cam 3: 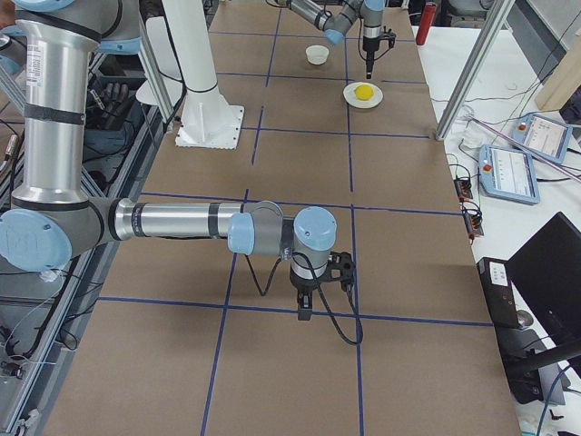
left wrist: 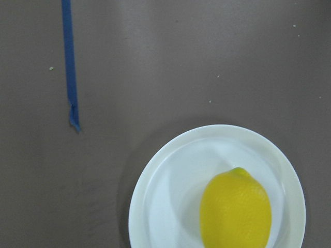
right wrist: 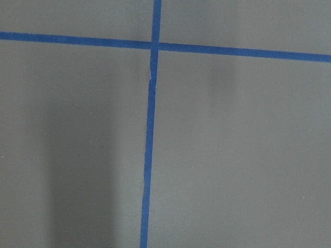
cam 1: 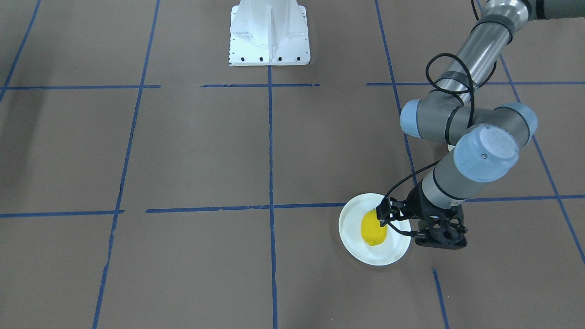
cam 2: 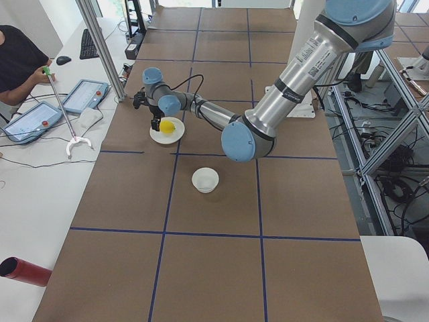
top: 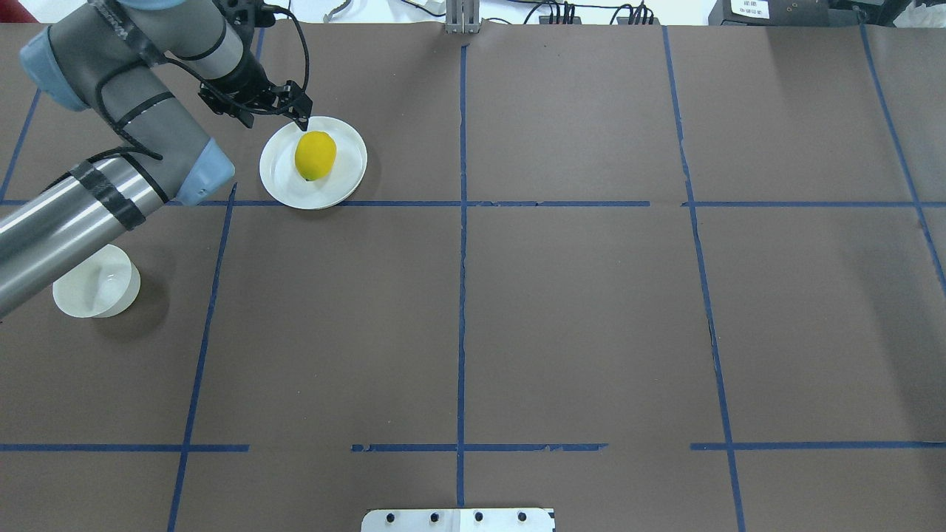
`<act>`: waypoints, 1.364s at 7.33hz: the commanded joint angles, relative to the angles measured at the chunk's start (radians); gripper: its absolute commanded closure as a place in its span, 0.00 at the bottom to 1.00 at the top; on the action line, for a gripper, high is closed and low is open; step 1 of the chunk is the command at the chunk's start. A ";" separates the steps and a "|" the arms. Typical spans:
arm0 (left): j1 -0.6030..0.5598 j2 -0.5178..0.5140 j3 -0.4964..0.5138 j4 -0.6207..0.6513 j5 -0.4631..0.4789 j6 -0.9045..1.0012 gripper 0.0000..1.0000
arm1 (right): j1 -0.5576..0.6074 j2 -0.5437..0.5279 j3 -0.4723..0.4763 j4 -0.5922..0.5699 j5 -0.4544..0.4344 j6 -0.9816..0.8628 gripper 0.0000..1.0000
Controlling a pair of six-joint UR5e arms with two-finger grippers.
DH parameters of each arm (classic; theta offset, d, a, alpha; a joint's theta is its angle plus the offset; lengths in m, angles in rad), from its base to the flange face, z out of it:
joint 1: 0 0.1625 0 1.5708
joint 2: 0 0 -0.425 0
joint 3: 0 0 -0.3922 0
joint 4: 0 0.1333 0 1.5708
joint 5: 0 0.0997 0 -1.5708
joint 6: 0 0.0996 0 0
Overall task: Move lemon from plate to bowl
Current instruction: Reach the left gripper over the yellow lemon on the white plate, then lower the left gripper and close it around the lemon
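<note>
Left pincer (top: pixel 302 124) hangs over the far rim of the plate (top: pixel 277 171), just off one end of the lemon (top: pixel 315 155). The jaws look wide open with nothing in them. The lemon's lying on its side on the plate, nowhere near lifted. The bowl (top: pixel 100 287) sits well apart on the table (top: pixel 562 295), partly under the left arm.

So I'd call this the approach step, pre-grab. The wrist cam has the lemon low and off to one side, so next it probably needs to centre over the fruit, straddle its short width and drop. Right pincer (cam 3: pixel 304 313) is parked far away; can't tell its state.
</note>
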 commanded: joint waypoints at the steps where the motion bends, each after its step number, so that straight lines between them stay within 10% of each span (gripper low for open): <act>1: 0.055 -0.016 0.013 -0.004 0.041 -0.001 0.01 | 0.000 0.000 0.000 0.000 0.000 0.000 0.00; 10: 0.101 -0.041 0.147 -0.133 0.084 -0.011 0.07 | 0.000 0.000 0.000 0.000 0.000 0.000 0.00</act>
